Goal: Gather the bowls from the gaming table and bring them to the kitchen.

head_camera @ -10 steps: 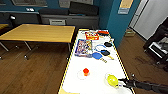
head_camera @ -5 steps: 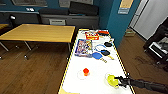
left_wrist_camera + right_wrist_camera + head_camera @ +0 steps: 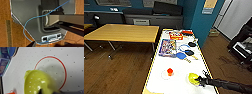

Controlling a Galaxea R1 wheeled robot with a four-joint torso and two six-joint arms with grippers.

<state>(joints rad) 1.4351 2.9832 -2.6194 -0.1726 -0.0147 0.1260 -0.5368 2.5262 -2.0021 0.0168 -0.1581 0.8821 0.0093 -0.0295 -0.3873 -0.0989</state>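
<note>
Wooden table (image 3: 121,32) at left; blue paddles (image 3: 182,55), puzzle box (image 3: 168,47) beyond; brown plank floor (image 3: 116,72).

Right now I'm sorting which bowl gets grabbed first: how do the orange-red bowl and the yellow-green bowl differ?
The yellow-green bowl looks larger than the orange-red bowl. The right gripper is at the yellow-green bowl; the orange-red bowl stands alone. The yellow-green bowl lies near the table's right rim, the orange-red nearer the middle. Both sit on the white gaming table.

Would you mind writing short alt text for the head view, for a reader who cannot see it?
The robot's right gripper reaches a yellow-green bowl near the right rim of a long white gaming table. An orange-red bowl sits mid-table, with paddles and game boxes farther along; a wooden table stands to the left.
</note>
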